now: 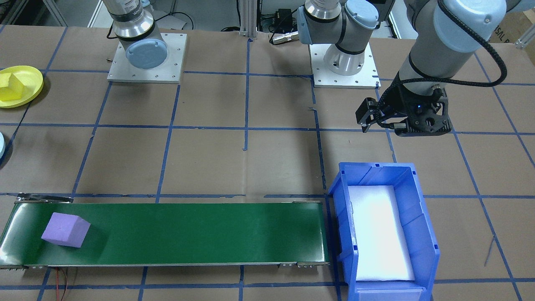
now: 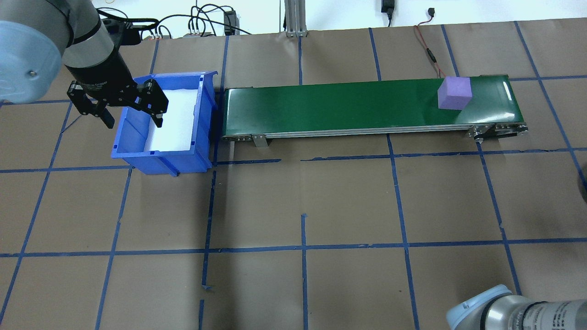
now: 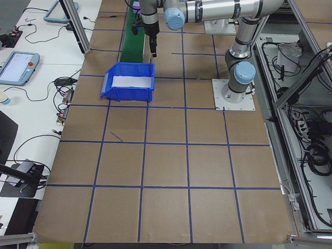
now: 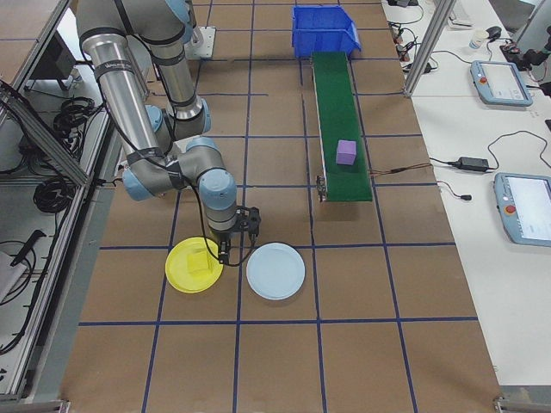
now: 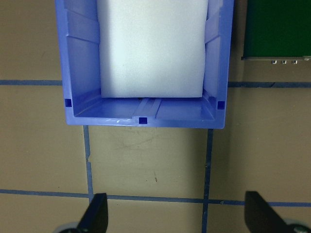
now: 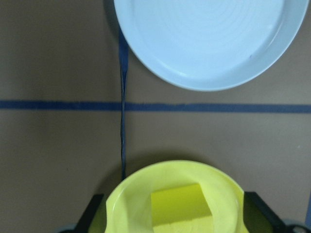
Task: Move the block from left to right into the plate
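Note:
A purple block lies on the green conveyor belt, at the end on my right side, also seen as the purple block. The yellow plate holds a yellow block. My right gripper hangs open above that yellow plate, its fingers well above the yellow block. My left gripper is open and empty, hovering over the near edge of the blue bin.
A light blue plate sits beside the yellow plate. The blue bin has a white foam liner and stands against the belt's end on my left side. Blue tape lines grid the brown table.

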Motion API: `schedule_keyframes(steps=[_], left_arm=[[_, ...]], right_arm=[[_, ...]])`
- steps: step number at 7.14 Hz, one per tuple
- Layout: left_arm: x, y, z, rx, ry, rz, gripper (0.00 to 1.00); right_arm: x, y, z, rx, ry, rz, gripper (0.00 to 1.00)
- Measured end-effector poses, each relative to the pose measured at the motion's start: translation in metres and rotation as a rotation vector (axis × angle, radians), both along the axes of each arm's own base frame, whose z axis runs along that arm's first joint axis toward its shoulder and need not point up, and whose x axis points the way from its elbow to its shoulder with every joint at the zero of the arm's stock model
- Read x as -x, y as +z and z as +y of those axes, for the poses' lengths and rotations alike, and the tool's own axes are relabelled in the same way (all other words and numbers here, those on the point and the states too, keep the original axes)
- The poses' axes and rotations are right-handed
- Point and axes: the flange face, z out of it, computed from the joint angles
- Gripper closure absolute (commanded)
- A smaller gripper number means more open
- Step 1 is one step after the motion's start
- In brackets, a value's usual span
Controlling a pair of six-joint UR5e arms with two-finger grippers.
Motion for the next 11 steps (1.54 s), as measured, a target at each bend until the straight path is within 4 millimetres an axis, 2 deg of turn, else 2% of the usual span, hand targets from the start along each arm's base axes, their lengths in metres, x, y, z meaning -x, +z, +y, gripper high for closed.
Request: schedule_keyframes(steps=[1, 2, 3, 4, 5, 7, 9, 11], left_arm=[[0.000, 0.000, 0.000, 0.001, -0.001, -0.001, 0.00], [0.000, 0.001, 0.000, 0.003, -0.002, -0.002, 0.00], [0.000, 0.001, 0.001, 0.003, -0.003, -0.002, 0.00], [0.000, 0.001, 0.000, 0.003, -0.003, -0.002, 0.00], [0.000, 0.001, 0.000, 0.004, -0.003, -0.002, 0.00], [0.000, 0.002, 0.000, 0.007, -0.003, -0.003, 0.00], [0.000, 0.002, 0.000, 0.008, -0.004, -0.003, 0.00], [0.000, 0.002, 0.000, 0.007, -0.004, -0.002, 0.00]], right_arm=[[-0.032, 0.012, -0.068, 0.033, -0.006, 0.025, 0.00], [-0.067, 0.013, -0.129, 0.086, -0.035, 0.003, 0.00], [-0.095, 0.004, -0.179, 0.146, -0.076, -0.069, 0.00], [-0.114, -0.002, -0.215, 0.188, -0.114, -0.132, 0.00], [-0.130, -0.002, -0.244, 0.226, -0.148, -0.183, 0.00], [-0.151, -0.009, -0.279, 0.275, -0.184, -0.288, 0.00], [-0.162, -0.013, -0.305, 0.312, -0.185, -0.357, 0.00], [-0.174, -0.016, -0.318, 0.316, -0.180, -0.379, 0.01]])
